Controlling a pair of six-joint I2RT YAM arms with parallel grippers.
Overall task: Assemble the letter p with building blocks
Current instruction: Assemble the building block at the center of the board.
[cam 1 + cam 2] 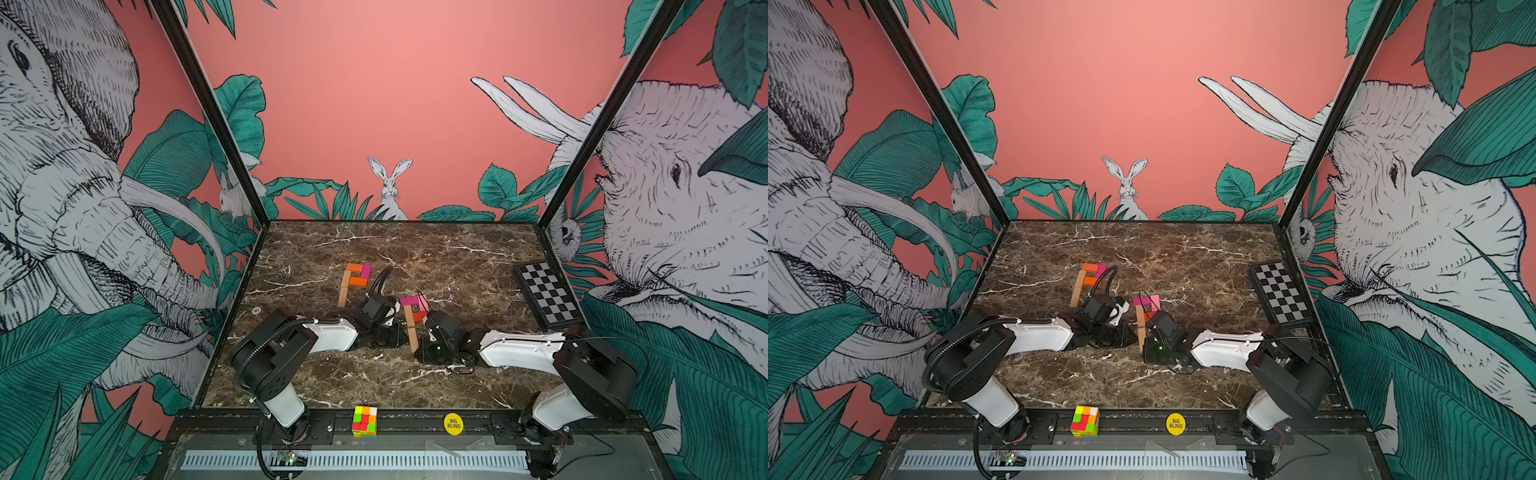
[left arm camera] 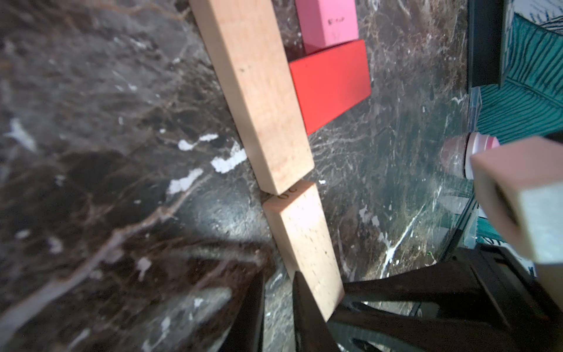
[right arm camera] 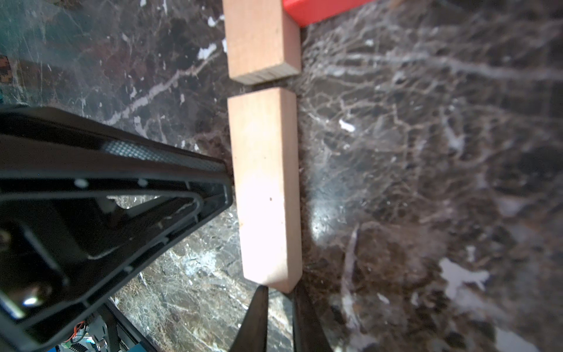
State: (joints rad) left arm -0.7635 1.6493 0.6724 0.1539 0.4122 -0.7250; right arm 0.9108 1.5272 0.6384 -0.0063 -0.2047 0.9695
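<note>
Wood this small is likely handling light, stiff and slippery. The lower tan brick is lying on the counter at the p's foot. The left end effector and right end effector are sitting nearly clenched, empty, against it. You're best gripping its long sides.

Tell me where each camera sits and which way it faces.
Top views: high at the front, facing the rear wall; left arm, right arm show.
Left wrist: close over the tan stem, looking along it; left pincer shows.
Right wrist: close over the lower tan block; right pincer shows.
Both wrist views share that block.
</note>
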